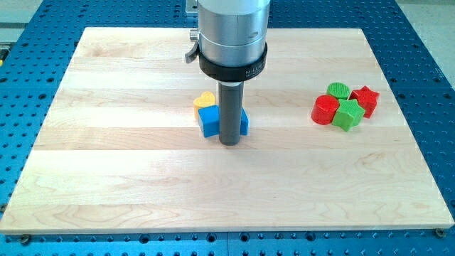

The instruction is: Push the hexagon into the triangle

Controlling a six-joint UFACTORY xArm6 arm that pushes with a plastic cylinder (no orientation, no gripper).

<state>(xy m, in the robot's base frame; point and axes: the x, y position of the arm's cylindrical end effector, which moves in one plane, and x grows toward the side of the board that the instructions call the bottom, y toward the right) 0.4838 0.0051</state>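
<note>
My tip (229, 144) rests on the wooden board (128, 185) near its middle. The rod stands right in front of a small group of blocks. A blue cube-like block (209, 121) touches the rod's left side. A second blue piece (244, 123) shows at the rod's right side, mostly hidden, so I cannot make out its shape. A yellow heart (204, 100) sits just behind the blue cube. I see no block that is clearly a hexagon; the rod hides whatever lies behind it.
A tight cluster lies at the view's right: a green round block (338, 89), a red star (366, 99), a red round block (325, 110) and a green star (349, 115). The arm's wide metal body (232, 35) covers the board's top middle.
</note>
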